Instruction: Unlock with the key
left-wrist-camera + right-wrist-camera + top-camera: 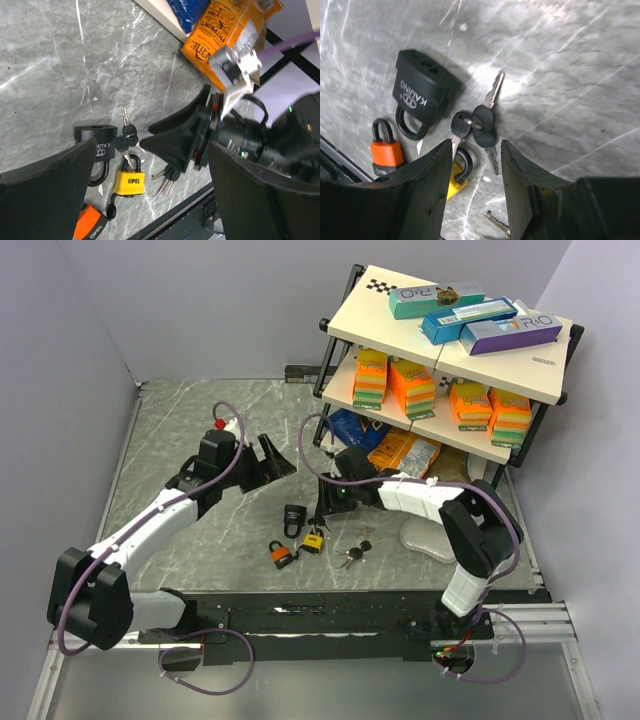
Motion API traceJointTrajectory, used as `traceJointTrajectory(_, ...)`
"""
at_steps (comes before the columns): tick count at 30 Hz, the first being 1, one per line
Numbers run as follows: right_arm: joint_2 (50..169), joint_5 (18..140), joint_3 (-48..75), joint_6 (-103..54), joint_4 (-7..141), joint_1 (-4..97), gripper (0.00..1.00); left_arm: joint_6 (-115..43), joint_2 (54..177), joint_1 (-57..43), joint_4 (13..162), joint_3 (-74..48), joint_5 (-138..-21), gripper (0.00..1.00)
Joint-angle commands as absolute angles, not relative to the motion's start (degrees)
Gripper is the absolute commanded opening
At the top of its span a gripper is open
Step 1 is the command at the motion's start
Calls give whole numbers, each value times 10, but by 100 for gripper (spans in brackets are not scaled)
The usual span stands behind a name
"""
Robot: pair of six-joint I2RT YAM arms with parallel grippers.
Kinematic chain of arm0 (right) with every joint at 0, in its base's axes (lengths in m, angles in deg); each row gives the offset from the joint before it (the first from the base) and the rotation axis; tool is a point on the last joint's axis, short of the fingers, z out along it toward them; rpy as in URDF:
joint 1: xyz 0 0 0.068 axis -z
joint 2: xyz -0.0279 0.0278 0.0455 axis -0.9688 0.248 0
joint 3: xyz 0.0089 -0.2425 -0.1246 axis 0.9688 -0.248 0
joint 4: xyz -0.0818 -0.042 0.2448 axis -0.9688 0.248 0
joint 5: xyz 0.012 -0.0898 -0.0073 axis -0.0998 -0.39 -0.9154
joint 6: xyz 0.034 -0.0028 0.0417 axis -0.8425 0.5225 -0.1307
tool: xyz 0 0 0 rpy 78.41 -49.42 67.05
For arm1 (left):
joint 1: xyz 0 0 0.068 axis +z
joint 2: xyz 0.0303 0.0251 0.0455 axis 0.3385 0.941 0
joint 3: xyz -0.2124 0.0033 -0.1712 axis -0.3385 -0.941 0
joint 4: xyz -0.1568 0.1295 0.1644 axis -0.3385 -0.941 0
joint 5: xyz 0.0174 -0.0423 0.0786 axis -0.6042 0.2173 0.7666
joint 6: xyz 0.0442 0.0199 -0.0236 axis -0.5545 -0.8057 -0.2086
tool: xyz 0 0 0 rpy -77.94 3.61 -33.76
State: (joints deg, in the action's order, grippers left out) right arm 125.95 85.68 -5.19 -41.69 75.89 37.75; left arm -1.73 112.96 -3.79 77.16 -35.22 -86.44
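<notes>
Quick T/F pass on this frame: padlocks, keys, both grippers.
1. Three padlocks lie on the table: the black padlock, the yellow padlock and the orange padlock. True.
2. The left gripper is shut on a key. False: it is open and holds nothing.
3. A key is inserted in the black padlock. False: the key bunch lies on the table beside it.
4. The right gripper is open, its jaws apart above the key bunch. True.
5. There is only one set of keys. False: a second key set lies further right.
</notes>
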Motion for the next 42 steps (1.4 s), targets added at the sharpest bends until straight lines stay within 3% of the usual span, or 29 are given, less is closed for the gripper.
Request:
traceJointTrajectory(1,1290,891,-55,-450,717,390,49,-46,1106,-36,771,-347,-882,98)
traceJointTrajectory(28,1361,947,-72,-512,652,422,31,-61,1117,-31,748,-331,-887,98)
traceJointTrajectory(42,1345,929,-71,-485,656,422,0,-52,1132,-30,748,-326,-887,98)
